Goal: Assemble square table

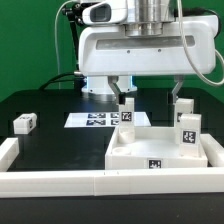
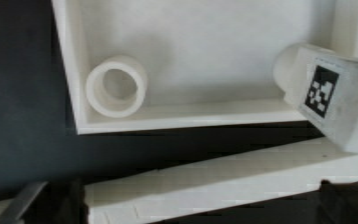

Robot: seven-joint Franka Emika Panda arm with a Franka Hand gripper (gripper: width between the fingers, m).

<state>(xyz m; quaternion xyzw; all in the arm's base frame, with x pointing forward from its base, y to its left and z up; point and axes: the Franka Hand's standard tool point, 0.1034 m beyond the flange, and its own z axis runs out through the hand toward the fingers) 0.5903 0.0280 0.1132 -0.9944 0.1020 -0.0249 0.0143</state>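
A small white leg [image 1: 24,122] lies alone at the exterior view's left. The marker board [image 1: 92,119] shows black tags, no words. The arm hangs straight down, its gripper [image 1: 150,97] with jaws wide apart, holding nothing, over the tabletop [image 1: 160,157] at the right.

Light: bright, even, seemingly from overhead.
Glare: whites wash out.
Shadows: soft.
Focus: both views slightly blurred.

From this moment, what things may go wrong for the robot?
1. The open hand hangs low in front of the upright legs on the tabletop; moving toward them, it might knock one over.
2. A loose leg lies far off, on the exterior view's left, so fetching it may be awkward.
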